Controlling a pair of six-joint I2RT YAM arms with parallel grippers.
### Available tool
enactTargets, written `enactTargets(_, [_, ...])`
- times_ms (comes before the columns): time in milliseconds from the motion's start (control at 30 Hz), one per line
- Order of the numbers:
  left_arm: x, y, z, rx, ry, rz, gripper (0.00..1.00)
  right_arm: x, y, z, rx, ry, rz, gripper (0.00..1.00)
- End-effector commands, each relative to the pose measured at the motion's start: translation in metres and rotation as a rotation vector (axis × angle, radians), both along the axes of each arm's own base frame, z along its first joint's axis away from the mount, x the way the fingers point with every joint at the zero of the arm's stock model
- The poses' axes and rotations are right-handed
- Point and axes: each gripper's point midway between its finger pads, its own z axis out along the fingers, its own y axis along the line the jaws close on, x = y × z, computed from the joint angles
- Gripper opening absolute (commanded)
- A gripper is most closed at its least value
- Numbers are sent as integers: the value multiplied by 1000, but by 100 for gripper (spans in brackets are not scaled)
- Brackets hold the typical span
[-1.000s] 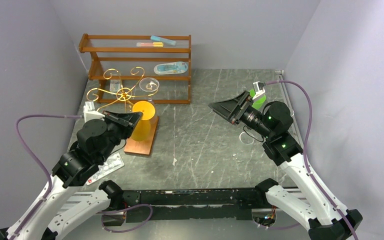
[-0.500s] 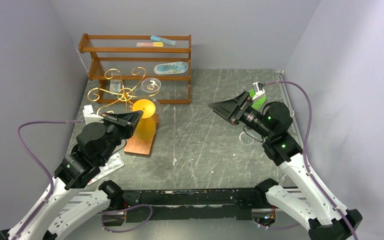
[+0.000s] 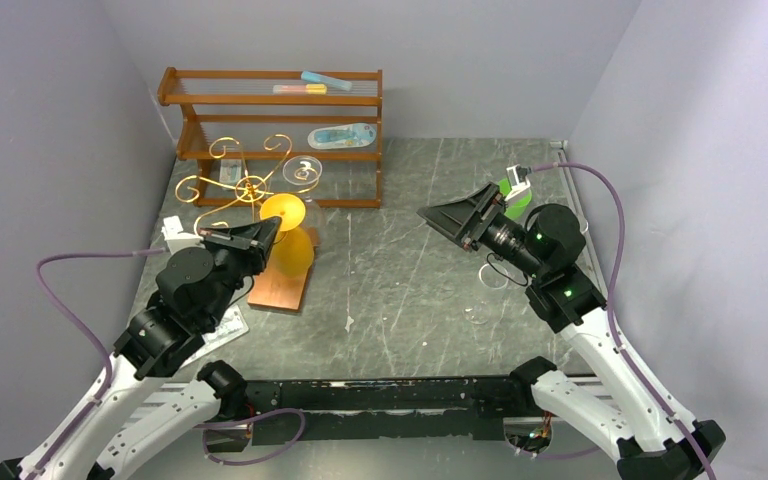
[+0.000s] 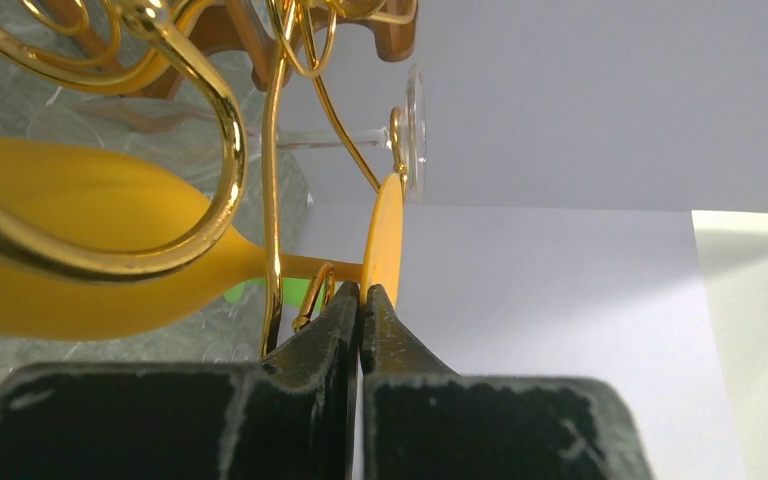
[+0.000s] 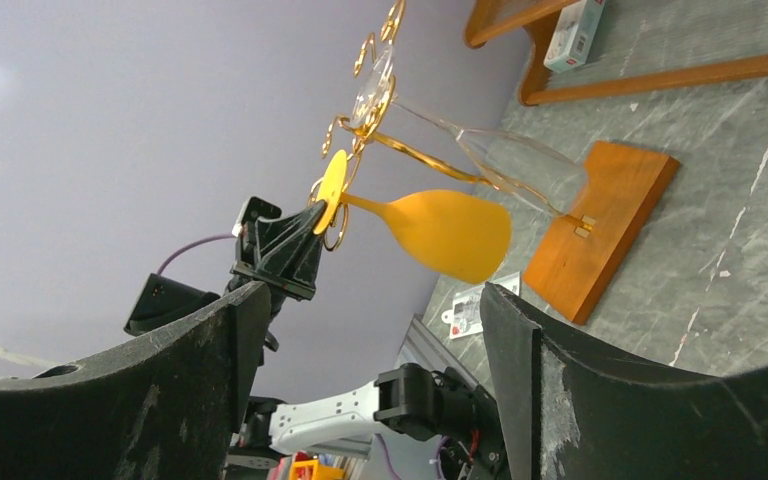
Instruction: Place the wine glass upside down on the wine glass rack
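The yellow wine glass (image 3: 294, 250) hangs upside down and tilted, its foot (image 3: 280, 210) up by the scroll arms of the gold wire rack (image 3: 250, 186). My left gripper (image 3: 271, 229) is shut on the rim of that foot. In the left wrist view the fingertips (image 4: 361, 296) pinch the foot disc (image 4: 384, 236), the stem passes beside a gold scroll (image 4: 215, 120), and the bowl (image 4: 80, 270) lies to the left. The rack's copper-brown base (image 3: 282, 286) is below. My right gripper (image 3: 448, 211) is open and empty at mid-table, facing the glass (image 5: 450, 232).
A clear wine glass (image 3: 303, 171) hangs on the rack's right side. The brown wooden shelf unit (image 3: 272, 101) with small packets stands behind. A printed card (image 3: 216, 334) lies near the left arm. A green object (image 3: 516, 196) sits behind the right arm. Walls close both sides.
My left gripper has barely moved the yellow glass, and the bowl is still over the base. The right arm has not moved.
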Motion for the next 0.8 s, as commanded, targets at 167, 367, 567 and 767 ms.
enactTargets(167, [6,21,16,-68,-36,114,5,-1,-2,-6,-4,14,-12,81])
enactTargets(367, [5,33,22,-57,-36,168,5,0,-2,-7,-7,21,-10,81])
enactTargets(567, [-3,39,26,-64,-48,171,5,1,-1,-6,1,19,-10,80])
enactTargets(767, [-10,42,19,-62,-26,154,5,2,0,-6,3,23,-10,80])
